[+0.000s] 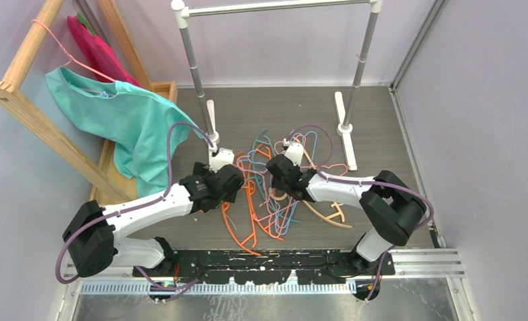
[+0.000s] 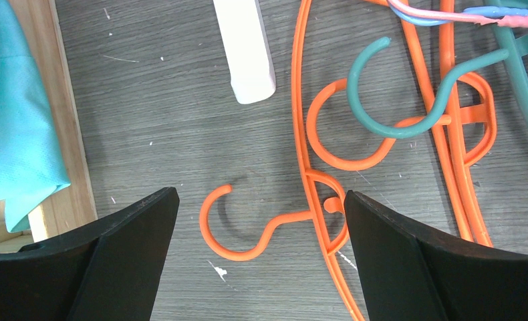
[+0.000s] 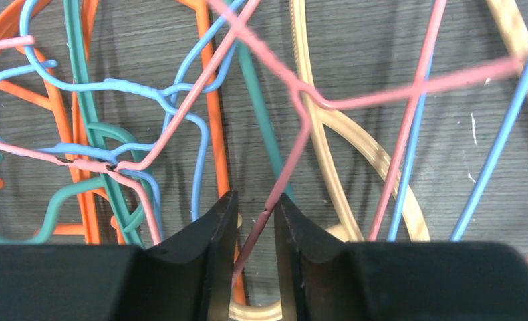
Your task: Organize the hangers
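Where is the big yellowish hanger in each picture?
Top external: the tan-yellow hanger sits lower right of middle, just below the right arm.
Left wrist: not in it.
Right wrist: it curves through the middle, up and right of the right gripper.
Shared landmark: the orange hangers, in all three views.

- Orange hangers (image 2: 237,255): smooth, glossy plastic.
- Pink wire hanger (image 3: 289,167): thin coated wire.
- Tan hanger (image 3: 297,40): ribbed plastic.
- Table (image 2: 168,100): matt grey wood grain.
- Shirt (image 2: 14,100): soft cloth.
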Robot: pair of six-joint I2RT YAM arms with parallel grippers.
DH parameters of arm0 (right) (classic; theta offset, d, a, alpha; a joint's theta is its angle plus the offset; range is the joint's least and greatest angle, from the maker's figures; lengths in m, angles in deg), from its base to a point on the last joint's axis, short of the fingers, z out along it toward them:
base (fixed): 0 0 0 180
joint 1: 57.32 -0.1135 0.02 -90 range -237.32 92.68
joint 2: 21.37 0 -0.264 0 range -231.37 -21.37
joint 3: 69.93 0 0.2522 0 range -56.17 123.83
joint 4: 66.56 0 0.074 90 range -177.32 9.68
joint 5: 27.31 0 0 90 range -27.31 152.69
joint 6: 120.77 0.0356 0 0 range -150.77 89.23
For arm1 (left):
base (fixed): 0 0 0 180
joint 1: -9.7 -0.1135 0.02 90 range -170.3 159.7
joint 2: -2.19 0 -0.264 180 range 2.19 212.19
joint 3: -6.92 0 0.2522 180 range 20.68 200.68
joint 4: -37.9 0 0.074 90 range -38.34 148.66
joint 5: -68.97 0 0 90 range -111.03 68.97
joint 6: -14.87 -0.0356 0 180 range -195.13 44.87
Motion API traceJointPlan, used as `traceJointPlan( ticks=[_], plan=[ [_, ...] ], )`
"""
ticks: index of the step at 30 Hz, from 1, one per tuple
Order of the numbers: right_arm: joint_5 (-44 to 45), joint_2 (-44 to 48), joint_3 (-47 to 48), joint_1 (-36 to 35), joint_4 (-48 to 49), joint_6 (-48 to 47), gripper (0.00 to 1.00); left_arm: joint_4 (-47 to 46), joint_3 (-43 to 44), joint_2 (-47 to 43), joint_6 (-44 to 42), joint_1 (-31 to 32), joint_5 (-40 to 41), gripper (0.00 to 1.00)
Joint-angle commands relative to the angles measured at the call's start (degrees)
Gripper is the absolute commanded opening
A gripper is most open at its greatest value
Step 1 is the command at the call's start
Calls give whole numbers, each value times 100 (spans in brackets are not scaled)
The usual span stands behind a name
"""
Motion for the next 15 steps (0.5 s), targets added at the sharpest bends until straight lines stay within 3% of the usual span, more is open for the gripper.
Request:
traceJointPlan(
  ticks=[1, 3, 4, 15],
  plan=[
    [341, 60, -94, -27, 295, 124, 20, 2, -7, -44, 94, 13, 48, 98],
    [407, 191, -129, -27, 225, 182, 4, 39, 1, -44, 96, 11, 56, 98],
    [431, 282, -152, -41, 171, 215, 1, 45, 3, -44, 97, 9, 65, 98],
    [638, 1984, 182, -216, -682, -4, 1, 5, -12, -109, 101, 11, 106, 98]
  ],
)
